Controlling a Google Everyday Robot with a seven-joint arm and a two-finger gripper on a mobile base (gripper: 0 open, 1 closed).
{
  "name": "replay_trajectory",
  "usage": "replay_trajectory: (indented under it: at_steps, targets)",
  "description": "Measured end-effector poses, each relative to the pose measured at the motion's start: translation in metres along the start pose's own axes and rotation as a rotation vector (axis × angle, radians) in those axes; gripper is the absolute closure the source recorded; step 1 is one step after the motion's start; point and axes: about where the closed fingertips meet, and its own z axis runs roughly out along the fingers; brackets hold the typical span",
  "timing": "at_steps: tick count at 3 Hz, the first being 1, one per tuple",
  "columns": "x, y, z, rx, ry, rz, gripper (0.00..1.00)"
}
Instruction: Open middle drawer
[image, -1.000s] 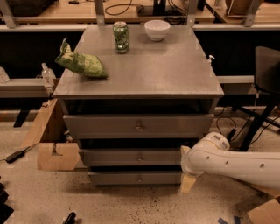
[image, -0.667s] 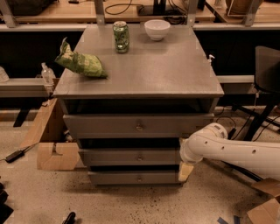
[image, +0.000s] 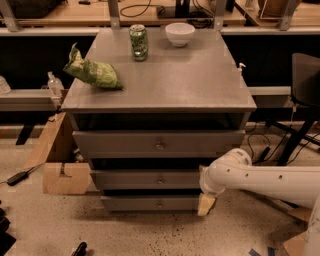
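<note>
The grey cabinet has three drawers. The middle drawer (image: 145, 179) is a wide shallow grey front with a small round knob (image: 160, 180) at its centre, and it looks closed. The top drawer (image: 120, 144) is above it and the lowest drawer (image: 145, 203) below it. My gripper (image: 204, 192), at the end of the white arm (image: 265, 180), reaches in from the right. It sits at the right end of the middle and lowest drawer fronts, well right of the knob.
On the cabinet top (image: 175, 85) lie a green bag (image: 92, 72), a green can (image: 138, 42) and a white bowl (image: 179, 33). A cardboard box (image: 62, 172) stands left of the cabinet and a black chair (image: 302, 100) to the right. Cables lie on the floor.
The arm has shifted a little, with the gripper still at the right end of the lower drawer fronts. The drawers have not moved.
</note>
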Motion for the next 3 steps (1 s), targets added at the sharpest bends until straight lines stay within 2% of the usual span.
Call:
replay_trajectory:
  at_steps: [1,2,3]
  targets:
    - [-0.008,0.029,0.024,-0.042,0.011,0.014,0.00]
    - [-0.008,0.028,0.024,-0.042,0.011,0.015,0.00]
    - [-0.002,0.009,0.028,-0.019,0.062,-0.058,0.00]
